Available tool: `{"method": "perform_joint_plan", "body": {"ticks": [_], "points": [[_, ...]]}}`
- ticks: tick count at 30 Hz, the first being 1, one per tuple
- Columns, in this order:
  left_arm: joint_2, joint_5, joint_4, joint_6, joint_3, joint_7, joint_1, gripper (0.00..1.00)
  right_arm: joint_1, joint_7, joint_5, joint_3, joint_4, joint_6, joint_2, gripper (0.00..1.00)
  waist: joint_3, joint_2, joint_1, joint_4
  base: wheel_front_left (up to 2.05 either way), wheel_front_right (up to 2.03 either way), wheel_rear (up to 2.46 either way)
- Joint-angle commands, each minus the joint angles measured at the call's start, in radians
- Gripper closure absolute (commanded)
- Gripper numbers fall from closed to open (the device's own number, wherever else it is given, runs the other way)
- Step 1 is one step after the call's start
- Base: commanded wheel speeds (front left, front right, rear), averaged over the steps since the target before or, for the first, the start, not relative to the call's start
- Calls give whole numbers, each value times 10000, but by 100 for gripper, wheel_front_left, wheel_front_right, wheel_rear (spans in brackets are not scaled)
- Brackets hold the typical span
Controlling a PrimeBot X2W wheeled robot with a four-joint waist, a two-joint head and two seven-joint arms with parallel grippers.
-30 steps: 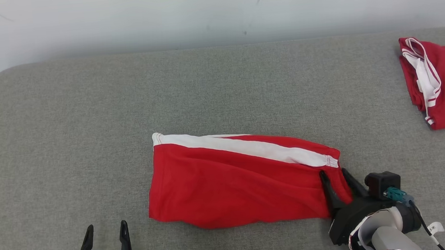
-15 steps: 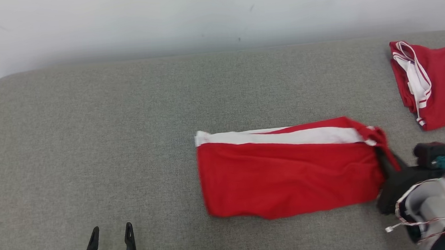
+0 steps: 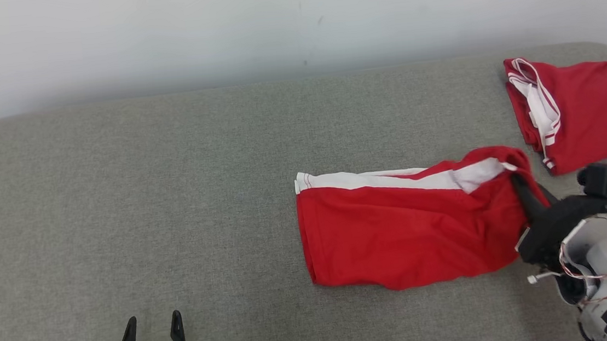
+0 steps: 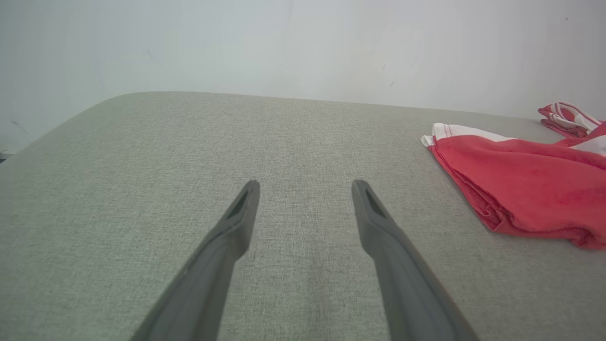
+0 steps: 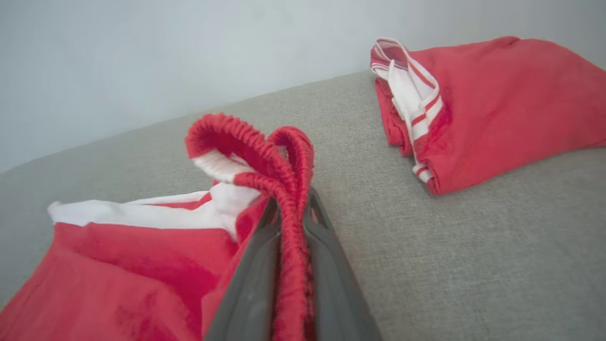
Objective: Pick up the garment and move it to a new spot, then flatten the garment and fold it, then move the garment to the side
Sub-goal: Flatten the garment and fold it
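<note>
A grey padded bench runs along a pale wall. At the near left edge, the left fingers are spread wide apart and hold nothing, pointing across bare bench.

Right of centre lies the garment, red shorts with a white side stripe. It is folded and mostly flat on the bench, with the stripe edge toward the wall. At its right end, the gathered waistband rises in a bunched loop.

The right fingers are pinched almost together on that waistband, with the red elastic squeezed between them. A pale forearm reaches in from the lower right corner.

At the far right, near the wall, a second garment, folded and red with white trim, rests on the bench. It sits close to the held shorts but does not touch them.
</note>
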Motion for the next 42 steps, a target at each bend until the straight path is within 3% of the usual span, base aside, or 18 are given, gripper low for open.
{"method": "perform_joint_plan", "body": {"ticks": [1,9,18,30,38,39,40,41,42], "points": [[-16,-36,24,-47,18,-31,-10,0,63,465,704,182,-713,-30,93,100,-23,0,-1,-96,0,0,0],[-16,-32,49,-150,-10,-31,-112,0,248,2254,2872,346,-2823,-29,359,100,-10,0,-1,-127,0,0,0],[-16,-265,155,-149,-129,-31,-203,0,-22,3691,3787,183,-2998,-29,1255,100,62,0,-1,139,0,0,0],[-16,-528,236,-3,-564,-31,-336,0,-995,4443,2590,375,-1533,-7,2656,100,216,0,-1,784,0,0,0],[-16,-659,276,86,-778,-31,-392,0,-1366,4156,1550,496,-613,-7,3016,100,309,0,-1,1066,0,0,0],[-16,-671,281,102,-777,-31,-390,0,-1383,4111,1454,561,-581,-7,3031,87,312,0,-1,1076,0,0,0],[-16,-674,285,104,-768,-31,-386,0,-1385,4068,1384,619,-620,-7,3048,47,309,0,-1,1078,0,0,0],[-16,-671,284,102,-758,-31,-378,0,-1363,4000,1344,638,-630,-7,3045,0,304,0,-1,1071,0,0,0],[-15,-674,290,120,-730,-31,-353,0,-1343,3918,1266,702,-707,-7,3009,0,279,0,-1,1046,0,0,0]]}}
